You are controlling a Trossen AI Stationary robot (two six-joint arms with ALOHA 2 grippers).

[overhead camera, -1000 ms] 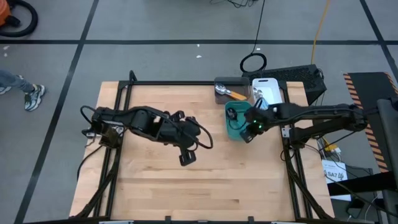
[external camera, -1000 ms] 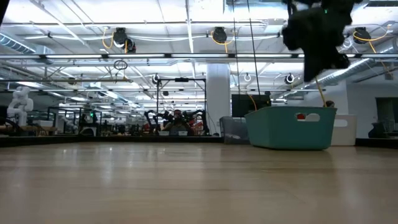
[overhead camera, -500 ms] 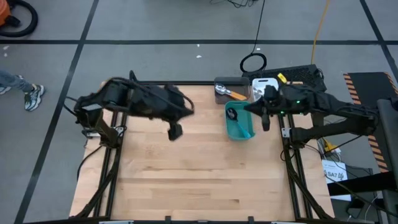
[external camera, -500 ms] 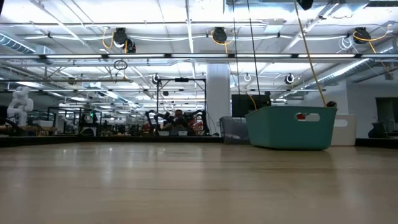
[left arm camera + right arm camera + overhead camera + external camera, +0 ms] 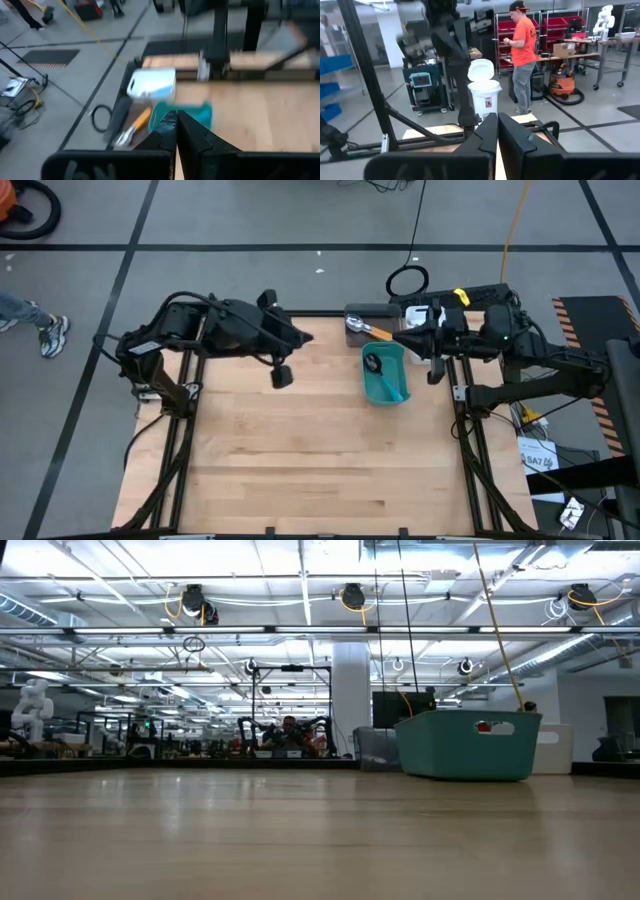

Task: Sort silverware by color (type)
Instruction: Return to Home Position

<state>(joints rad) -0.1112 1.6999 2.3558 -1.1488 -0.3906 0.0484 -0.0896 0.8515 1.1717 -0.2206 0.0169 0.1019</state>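
Tbl [image 5: 300, 450]: silverware [image 5: 378, 332] in bins [image 5: 365, 380], clear of grippers [image 5: 282, 376] [image 5: 436, 372].

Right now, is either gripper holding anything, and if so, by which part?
Nothing is held. The left gripper is shut on nothing, above the wooden table. The right gripper is shut and empty too, high above the bins.

The light wooden bench [image 5: 300, 460] carries a teal plastic bin [image 5: 378, 390] near its far right side; a gray bin [image 5: 370, 310] and a white bin [image 5: 418, 313] stand at the far edge just behind it
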